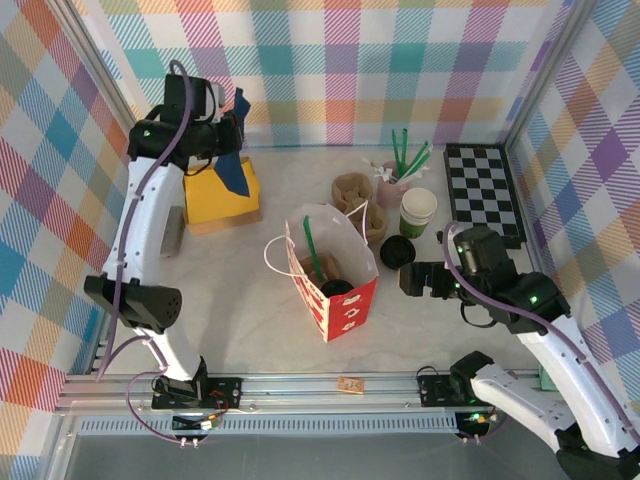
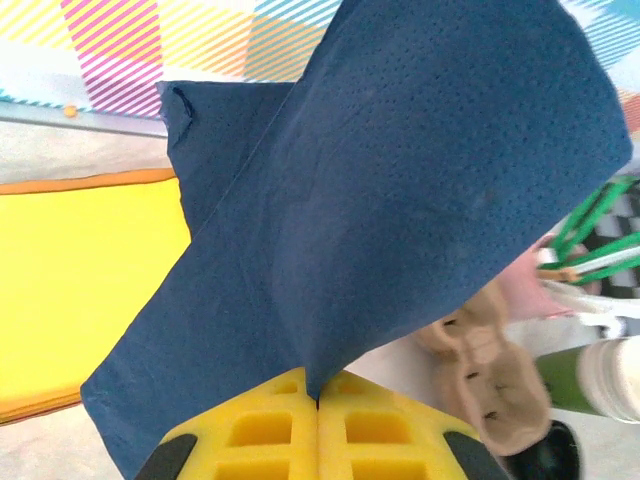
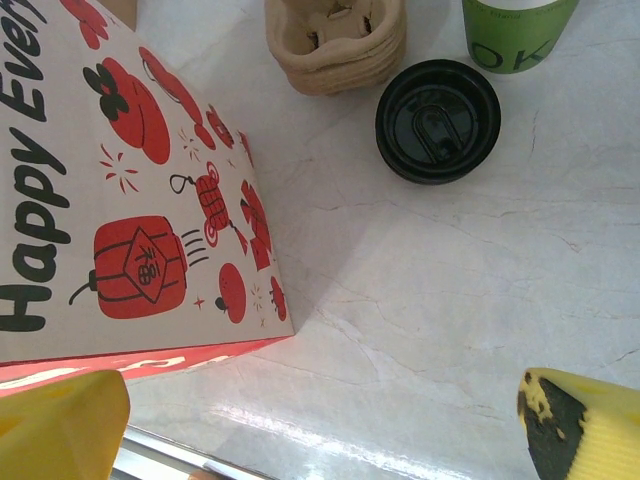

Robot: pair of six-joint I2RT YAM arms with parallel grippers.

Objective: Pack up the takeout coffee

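The right fingers [image 1: 412, 281] are spread wide, released, over a pale, marble-veined tabletop [image 3: 450, 300]. Close on their left a paper bag [image 3: 120, 200] printed with red lanterns is stood upright. Seen from above, the takeout coffee [image 1: 337, 288] is set inside that bag, its black lid showing beside a green straw [image 1: 311, 250]. Ahead of these fingers a loose black lid [image 3: 438, 120] is laid flat. Just beyond it a lidless green cup [image 3: 518, 35] and a stack of pulp cup carriers [image 3: 335, 45] are placed. The left fingers [image 2: 318, 420] are clenched on a dark blue napkin [image 2: 400, 180], and a yellow box [image 2: 80, 290] is seen behind it to their left. The tabletop is enclosed by pastel plaid walls [image 1: 350, 60] edged with metal rails [image 1: 300, 385].
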